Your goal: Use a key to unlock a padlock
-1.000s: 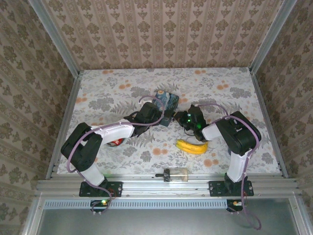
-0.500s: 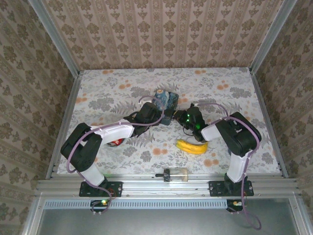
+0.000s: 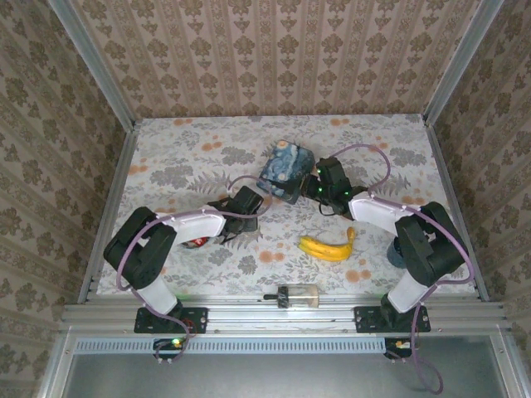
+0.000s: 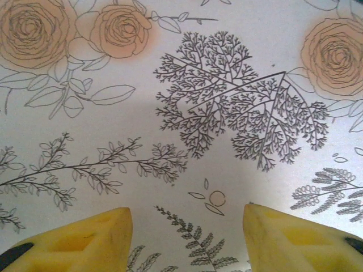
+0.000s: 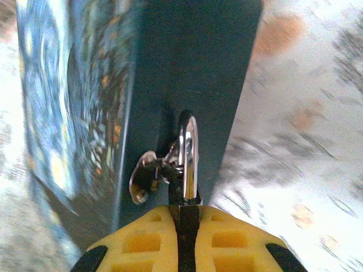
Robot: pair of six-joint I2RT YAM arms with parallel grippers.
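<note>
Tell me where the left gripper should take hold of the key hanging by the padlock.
Probably the key by its flat round head, pinched across the two faces. It juts out beside the shackle, clear of the right gripper shut on the padlock, so come from that side; the tin close behind leaves little room.

Walls [image 3: 274, 58]: beige damask wallpaper, three sides.
Surface [image 3: 182, 157]: white floral print, orange roses.
Corner posts [image 3: 91, 62]: grey metal.
</note>
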